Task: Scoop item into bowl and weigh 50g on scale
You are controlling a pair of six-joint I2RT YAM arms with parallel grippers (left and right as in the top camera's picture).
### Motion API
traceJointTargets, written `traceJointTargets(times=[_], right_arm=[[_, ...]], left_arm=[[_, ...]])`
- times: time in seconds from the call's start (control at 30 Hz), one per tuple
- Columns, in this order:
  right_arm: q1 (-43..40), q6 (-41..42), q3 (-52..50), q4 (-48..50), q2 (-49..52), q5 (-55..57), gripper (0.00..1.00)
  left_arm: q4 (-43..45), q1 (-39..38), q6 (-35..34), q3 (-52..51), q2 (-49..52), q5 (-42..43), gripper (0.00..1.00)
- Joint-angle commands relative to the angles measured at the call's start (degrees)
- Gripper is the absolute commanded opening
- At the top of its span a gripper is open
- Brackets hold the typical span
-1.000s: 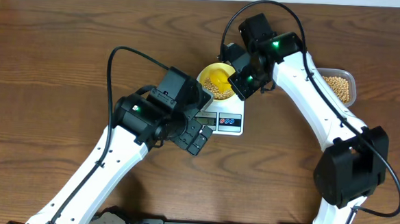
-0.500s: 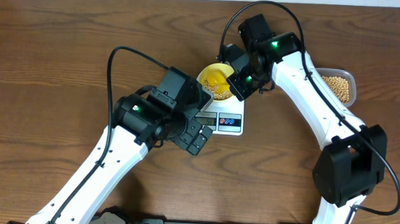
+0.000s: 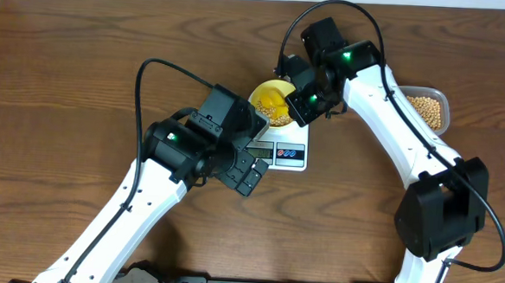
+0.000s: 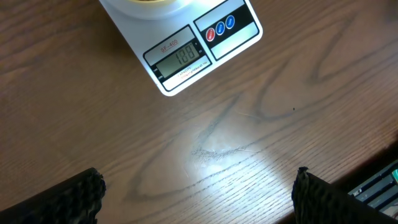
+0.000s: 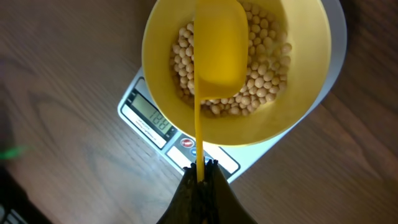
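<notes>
Brown wood-grain table (image 3: pixel 65 80) fills every view, with the white kitchen scale (image 4: pixel 199 50) near its middle and a clear plastic tub (image 3: pixel 446 108) of spare beans off to the right arm's side. On the scale sits the pale-yellow bowl (image 5: pixel 158 50), and the tan beans (image 5: pixel 261 68) cover its floor in a loose layer. The right gripper (image 5: pixel 200 171) is pinched fully closed on the thin handle of the yellow scoop (image 5: pixel 219 43), whose cup hangs over the bowl's middle; no beans show on the face turned to the camera. The left gripper (image 4: pixel 198 176) hovers over bare wood in front of the scale with its jaws spread wide and nothing between them. The display (image 4: pixel 181 57) is lit with digits, but they are too small to read with confidence. The likeliest trouble from here, as I judge it, is overshooting the target weight: one more full scoop tipped in at once would be hard to undo without digging beans back out. Letting the scoop rest on the rim or the beans would also press on the scale and falsify the reading, and a clumsy nudge could slide the bowl off-centre or scatter round beans across the table.
</notes>
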Motion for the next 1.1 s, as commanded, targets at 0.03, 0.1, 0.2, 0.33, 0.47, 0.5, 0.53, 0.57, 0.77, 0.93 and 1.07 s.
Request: traceJointTargets(times=[0.03, 0.1, 0.2, 0.33, 0.47, 0.5, 0.53, 0.57, 0.77, 0.93, 1.07], right_arm=[[-0.9, 2.4, -0.1, 0.0, 0.5, -2.9, 0.01], [-1.1, 2.8, -0.1, 0.1, 0.5, -3.2, 0.01], [-1.3, 3.3, -0.1, 0.1, 0.5, -3.3, 0.01], [-1.9, 4.5, -0.1, 0.2, 0.5, -3.6, 0.01], [-2.7, 4.5, -0.1, 0.2, 0.5, -5.8, 0.01], [-2.8, 4.5, -0.1, 0.2, 0.5, -6.0, 0.01], [-3.0, 4.5, -0.1, 0.2, 0.5, -6.2, 0.01], [-3.1, 4.5, -0.1, 0.2, 0.5, -6.5, 0.01], [-3.7, 4.5, -0.1, 0.0, 0.6, -7.7, 0.01], [-4.3, 4.5, -0.1, 0.2, 0.6, -9.3, 0.01], [-5.4, 4.5, -0.1, 0.4, 0.6, -12.0, 0.01]], left_arm=[[-0.1, -0.1, 0.1, 0.7, -0.5, -0.2, 0.98], [-0.1, -0.1, 0.1, 0.7, -0.5, -0.2, 0.98], [-0.1, -0.1, 0.1, 0.7, -0.5, -0.2, 0.98], [-0.1, -0.1, 0.1, 0.7, -0.5, -0.2, 0.98], [-0.1, -0.1, 0.1, 0.7, -0.5, -0.2, 0.98], [-0.1, -0.1, 0.1, 0.7, -0.5, -0.2, 0.98], [-0.1, -0.1, 0.1, 0.7, -0.5, -0.2, 0.98], [-0.1, -0.1, 0.1, 0.7, -0.5, -0.2, 0.98], [-0.1, -0.1, 0.1, 0.7, -0.5, -0.2, 0.98], [-0.1, -0.1, 0.1, 0.7, -0.5, -0.2, 0.98], [-0.1, -0.1, 0.1, 0.7, -0.5, -0.2, 0.98]])
